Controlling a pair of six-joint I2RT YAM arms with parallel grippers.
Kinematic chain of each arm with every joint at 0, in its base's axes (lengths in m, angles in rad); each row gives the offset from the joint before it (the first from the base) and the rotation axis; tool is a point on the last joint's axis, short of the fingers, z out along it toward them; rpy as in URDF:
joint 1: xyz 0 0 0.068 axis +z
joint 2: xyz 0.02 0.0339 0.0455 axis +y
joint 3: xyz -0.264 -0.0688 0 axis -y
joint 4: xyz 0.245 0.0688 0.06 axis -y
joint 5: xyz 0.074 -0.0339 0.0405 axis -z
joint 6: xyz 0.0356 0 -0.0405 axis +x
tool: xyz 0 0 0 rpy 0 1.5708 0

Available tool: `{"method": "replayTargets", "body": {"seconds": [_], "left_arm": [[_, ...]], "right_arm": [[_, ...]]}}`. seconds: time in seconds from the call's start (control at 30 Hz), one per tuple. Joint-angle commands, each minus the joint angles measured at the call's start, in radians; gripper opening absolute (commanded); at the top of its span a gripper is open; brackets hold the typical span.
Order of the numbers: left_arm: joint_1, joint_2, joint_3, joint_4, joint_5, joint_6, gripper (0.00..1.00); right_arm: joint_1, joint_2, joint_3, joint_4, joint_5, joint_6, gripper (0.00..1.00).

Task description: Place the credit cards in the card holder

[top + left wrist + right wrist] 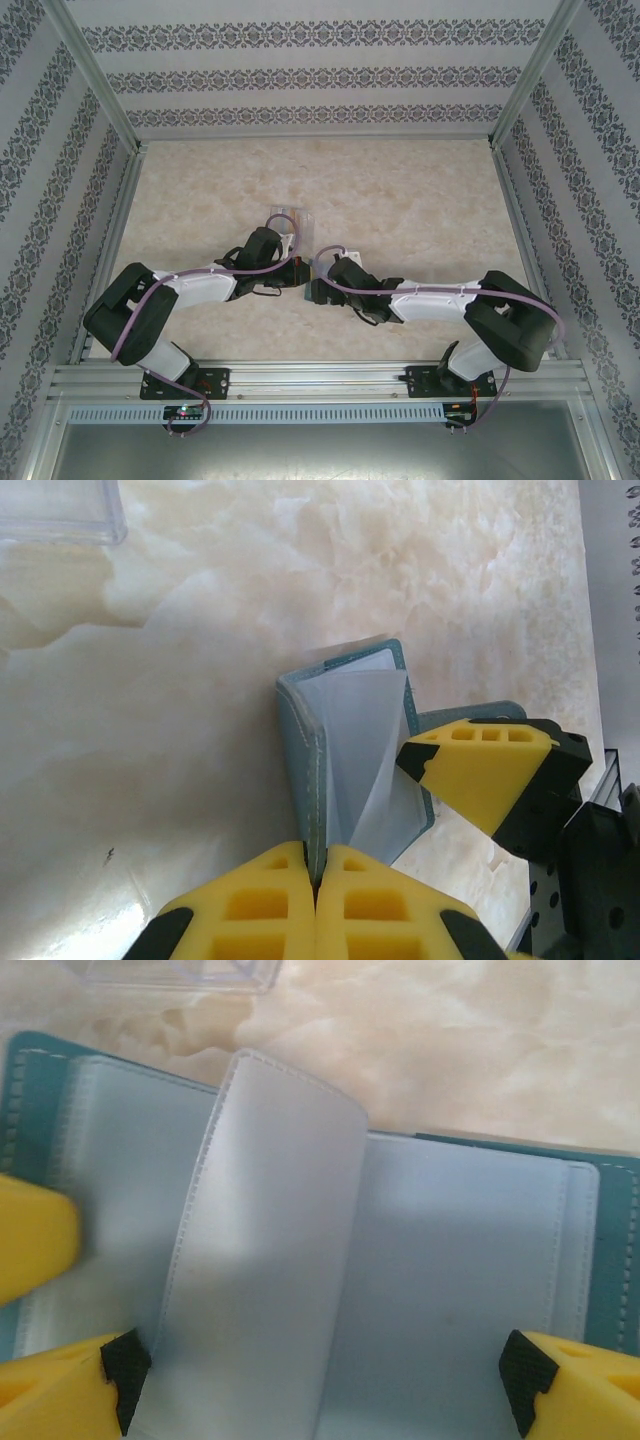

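The card holder (350, 740), a teal wallet, lies open like a book on the marble table. My left gripper (318, 865) is shut on the edge of its raised left cover. Seen from the right wrist, the card holder (460, 1240) shows grey-blue pockets, and one translucent pocket leaf (260, 1240) stands up in the middle. My right gripper (325, 1375) is open, its fingertips spread wide over the pockets with nothing held between them. In the top view the left gripper (298, 272) and the right gripper (318, 290) meet mid-table. The credit cards are out of view.
A clear plastic case (290, 220) stands just beyond the two grippers, and its corner (60, 510) sits at the upper left of the left wrist view. Aluminium rails and patterned walls enclose the table (420, 200).
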Motion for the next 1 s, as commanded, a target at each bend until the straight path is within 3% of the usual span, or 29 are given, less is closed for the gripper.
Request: {"method": "replayTargets", "body": {"seconds": [0.0, 0.27, 0.43, 0.6, 0.73, 0.9, 0.97], "left_arm": [[0.005, -0.034, -0.008, -0.018, 0.0, 0.009, 0.0], [0.005, -0.033, -0.005, -0.033, -0.016, 0.016, 0.0], [0.005, -0.022, -0.005, -0.028, -0.017, 0.012, 0.0], [0.005, -0.011, -0.001, -0.021, -0.016, 0.009, 0.0], [0.004, -0.009, 0.001, -0.025, -0.019, 0.01, 0.0], [0.005, -0.012, -0.013, -0.035, -0.038, 0.015, 0.0], [0.004, -0.014, -0.02, -0.045, -0.051, 0.025, 0.0]], "right_arm": [[-0.025, -0.034, -0.04, -0.088, 0.087, 0.043, 0.94], [-0.037, -0.233, -0.073, -0.219, 0.179, 0.103, 0.96], [-0.064, -0.374, -0.073, -0.161, 0.049, 0.032, 0.92], [-0.061, -0.325, 0.006, -0.115, -0.112, 0.022, 0.89], [-0.059, -0.212, 0.001, 0.001, -0.197, 0.047, 0.75], [-0.079, -0.105, 0.011, 0.013, -0.207, 0.079, 0.61], [-0.098, -0.053, 0.025, 0.01, -0.253, 0.06, 0.35]]}}
